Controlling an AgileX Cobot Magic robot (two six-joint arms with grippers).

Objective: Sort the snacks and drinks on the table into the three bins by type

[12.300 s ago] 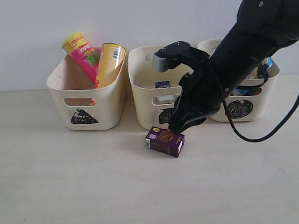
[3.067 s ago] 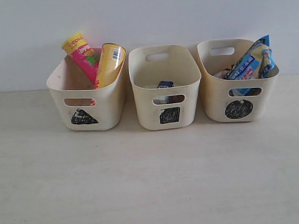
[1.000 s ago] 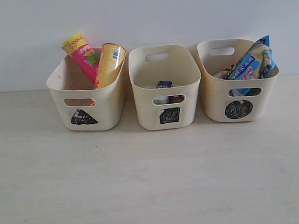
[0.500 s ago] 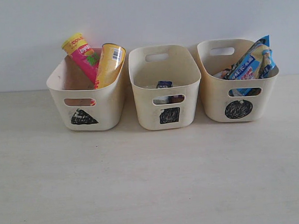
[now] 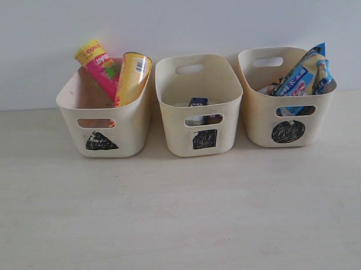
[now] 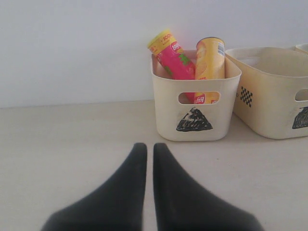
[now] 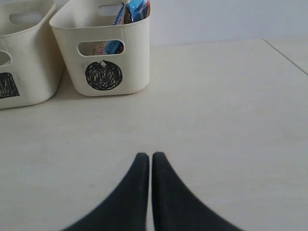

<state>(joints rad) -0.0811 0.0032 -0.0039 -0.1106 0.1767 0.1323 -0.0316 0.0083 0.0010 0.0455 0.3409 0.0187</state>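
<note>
Left wrist view: left pincer (image 6: 145,146) drawn narrow, tips nearly touching, nothing held, well above the table (image 6: 72,144). Beyond it, triangle bin (image 6: 166,110) with pink canister (image 6: 171,55) and yellow canister (image 6: 210,57) leaning inside, tops above the rim. Right wrist view: right pincer (image 7: 146,155) likewise narrow and holding nothing; circle bin (image 7: 137,72) well ahead, foil packets (image 7: 131,10) poking up from it. Exterior view: neither arm in frame; square bin (image 5: 174,129) in the middle, blue-and-white carton (image 5: 197,102) showing above the handle slot, a dark carton (image 5: 213,119) only glimpsed through the slot. Nothing loose seen on the table; sorting judged complete or all but. Handling, as judgement: canisters probably light, stiff, smooth and prone to roll, best gripped across the mid-body. Packets probably light, soft and slippery, best pinched at a sealed edge, contents likely to crush. Cartons probably heaviest for their size, firm but dentable, best taken across the two narrow faces with modest pressure.
</note>
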